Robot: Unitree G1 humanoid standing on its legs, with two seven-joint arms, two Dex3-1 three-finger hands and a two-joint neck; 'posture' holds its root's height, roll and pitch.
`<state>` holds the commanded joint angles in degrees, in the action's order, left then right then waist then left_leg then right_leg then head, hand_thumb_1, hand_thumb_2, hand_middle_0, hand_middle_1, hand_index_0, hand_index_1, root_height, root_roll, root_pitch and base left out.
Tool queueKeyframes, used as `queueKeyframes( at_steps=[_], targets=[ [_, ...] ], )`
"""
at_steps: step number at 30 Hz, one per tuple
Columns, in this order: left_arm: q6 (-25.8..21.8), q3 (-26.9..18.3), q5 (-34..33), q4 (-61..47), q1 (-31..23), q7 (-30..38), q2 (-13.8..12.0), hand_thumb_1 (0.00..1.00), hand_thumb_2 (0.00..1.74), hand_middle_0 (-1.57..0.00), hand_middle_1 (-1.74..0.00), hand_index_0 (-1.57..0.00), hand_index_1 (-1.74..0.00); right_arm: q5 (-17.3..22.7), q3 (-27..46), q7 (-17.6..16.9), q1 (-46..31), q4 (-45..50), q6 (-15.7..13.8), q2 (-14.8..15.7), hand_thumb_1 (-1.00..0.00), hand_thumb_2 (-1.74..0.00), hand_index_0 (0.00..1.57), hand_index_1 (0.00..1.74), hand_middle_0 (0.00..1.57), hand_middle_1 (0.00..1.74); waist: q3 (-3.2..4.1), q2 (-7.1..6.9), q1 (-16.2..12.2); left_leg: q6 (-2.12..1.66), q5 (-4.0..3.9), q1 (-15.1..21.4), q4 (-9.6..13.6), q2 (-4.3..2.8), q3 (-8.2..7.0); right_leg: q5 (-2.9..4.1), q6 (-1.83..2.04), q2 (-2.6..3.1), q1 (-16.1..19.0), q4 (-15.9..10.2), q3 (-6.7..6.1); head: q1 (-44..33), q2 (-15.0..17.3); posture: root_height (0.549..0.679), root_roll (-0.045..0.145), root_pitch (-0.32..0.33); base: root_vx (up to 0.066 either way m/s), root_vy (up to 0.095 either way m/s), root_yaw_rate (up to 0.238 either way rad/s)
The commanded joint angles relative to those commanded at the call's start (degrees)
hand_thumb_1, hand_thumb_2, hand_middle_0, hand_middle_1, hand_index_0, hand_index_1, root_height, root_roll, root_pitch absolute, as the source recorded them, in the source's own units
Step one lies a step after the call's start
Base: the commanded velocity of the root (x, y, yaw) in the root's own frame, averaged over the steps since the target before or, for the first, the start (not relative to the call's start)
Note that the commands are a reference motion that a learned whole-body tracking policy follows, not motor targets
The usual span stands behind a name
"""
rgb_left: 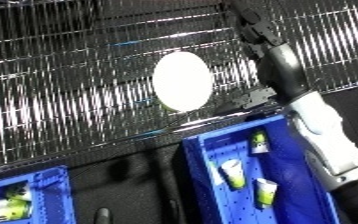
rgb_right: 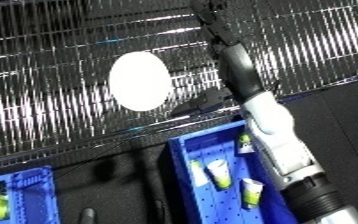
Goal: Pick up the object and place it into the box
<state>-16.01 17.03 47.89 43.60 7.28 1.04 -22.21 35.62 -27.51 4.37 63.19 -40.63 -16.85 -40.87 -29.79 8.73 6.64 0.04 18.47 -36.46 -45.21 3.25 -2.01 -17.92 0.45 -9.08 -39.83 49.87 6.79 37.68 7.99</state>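
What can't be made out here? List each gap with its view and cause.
- Left hand: in neither view.
- White oval object: overexposed against the wire shelf, no surface detail.
- Right blue bin: partly covered by the right forearm; its small cups are too small to identify.
- Left blue bin: cut by the lower left corner.

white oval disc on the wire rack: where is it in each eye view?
Left eye view: white disc sits just above centre, close left of the right forearm.
Right eye view: white disc sits left of centre, with a wider gap to the forearm.
Shared landmark: the blue bin below it.
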Motion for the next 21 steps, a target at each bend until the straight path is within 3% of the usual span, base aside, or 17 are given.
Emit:
queueKeyframes(
  at_steps=[9,21],
  targets=[
    [0.67,0.89,0.17,-1.45,-0.27,0.46,-0.07,0.0,0.0,0.0,0.0,0.0,0.0,0.43,-1.9,1.06,2.37,-0.57,1.54,2.32,0.0,0.0,0.0,0.0,0.0,0.0,0.0,0.55,0.97,0.09,-0.14,-0.59,0.04,0.33,0.2,-0.23,-0.12,-0.22,-0.68,0.58,0.19,1.53,-0.24,0.619,0.086,0.144,0.016,0.008,0.036],
    [0.82,1.18,0.07,-2.12,-0.74,0.29,0.3,0.0,0.0,0.0,0.0,0.0,0.0,0.81,-3.29,3.33,3.0,-0.32,3.15,4.1,-0.6,-1.04,0.94,1.04,0.94,1.04,0.0,0.91,1.46,-0.01,-0.6,-0.39,0.75,0.4,0.42,-0.19,-0.2,-0.4,-0.67,0.3,0.4,2.06,-0.65,0.619,0.089,0.146,0.002,-0.001,0.018]
  ],
)
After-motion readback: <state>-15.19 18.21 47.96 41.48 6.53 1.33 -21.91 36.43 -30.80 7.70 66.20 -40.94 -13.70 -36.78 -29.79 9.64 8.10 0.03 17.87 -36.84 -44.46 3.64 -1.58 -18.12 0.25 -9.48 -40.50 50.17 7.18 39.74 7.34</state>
